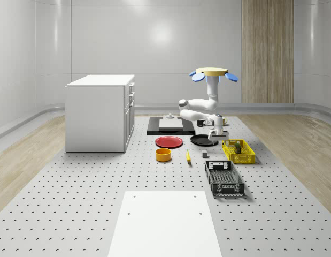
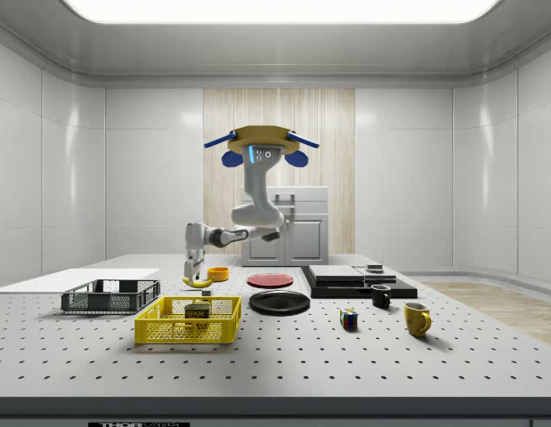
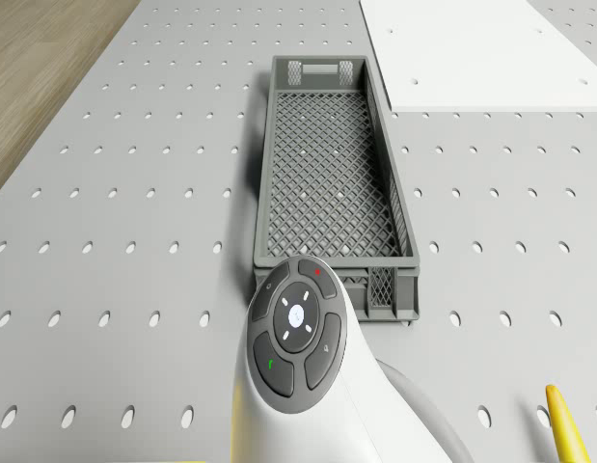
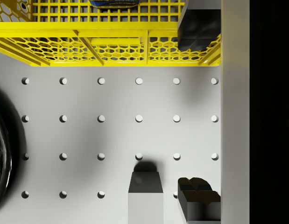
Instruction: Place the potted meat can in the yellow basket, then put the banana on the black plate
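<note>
With the potted meat can (image 2: 198,311) already in the yellow basket (image 2: 188,321), the hovering drone (image 1: 214,74) holds its empty, spread gripper (image 1: 214,140) beside the basket; a careless reach could roll the banana (image 1: 187,156) off target.

Light is bright and even, coming from a large ceiling panel (image 2: 275,9) seen in the side view. Pale glare patches sit on the glossy back wall (image 1: 160,35). Shadows on the tabletop (image 4: 116,130) are soft and short; beneath the tool (image 4: 174,193) a blurred grey shadow spreads over the holes, with a darker blot beside the small grey block. The renders show no edge distortion.
</note>
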`<state>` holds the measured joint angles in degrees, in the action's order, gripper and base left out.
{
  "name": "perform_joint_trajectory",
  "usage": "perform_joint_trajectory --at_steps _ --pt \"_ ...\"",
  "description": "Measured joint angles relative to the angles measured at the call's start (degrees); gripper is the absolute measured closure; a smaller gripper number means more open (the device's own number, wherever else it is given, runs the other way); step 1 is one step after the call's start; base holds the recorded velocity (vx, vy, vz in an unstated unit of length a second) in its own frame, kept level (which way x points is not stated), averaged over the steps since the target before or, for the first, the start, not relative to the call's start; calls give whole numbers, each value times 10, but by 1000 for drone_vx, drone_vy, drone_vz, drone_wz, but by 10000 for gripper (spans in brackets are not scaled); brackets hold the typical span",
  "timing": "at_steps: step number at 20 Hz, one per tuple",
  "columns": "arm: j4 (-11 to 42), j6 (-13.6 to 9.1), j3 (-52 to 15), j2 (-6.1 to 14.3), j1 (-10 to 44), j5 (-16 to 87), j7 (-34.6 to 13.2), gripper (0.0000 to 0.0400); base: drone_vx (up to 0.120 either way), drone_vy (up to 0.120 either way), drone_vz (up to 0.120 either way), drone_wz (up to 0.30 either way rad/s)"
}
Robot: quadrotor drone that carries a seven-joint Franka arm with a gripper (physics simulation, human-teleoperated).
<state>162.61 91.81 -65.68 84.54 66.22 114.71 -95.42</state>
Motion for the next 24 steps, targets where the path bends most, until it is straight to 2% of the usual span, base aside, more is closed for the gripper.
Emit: perform_joint_trajectory --at_steps 4,9,24 --pt "0 0 0 -1 0 0 0 0 0 -120 0 0" --pt "0 -1 0 -1 -1 0 0 0 0 -120 -120 0" --pt "0 -3 1 -3 -1 1 1 0 0 -120 0 0"
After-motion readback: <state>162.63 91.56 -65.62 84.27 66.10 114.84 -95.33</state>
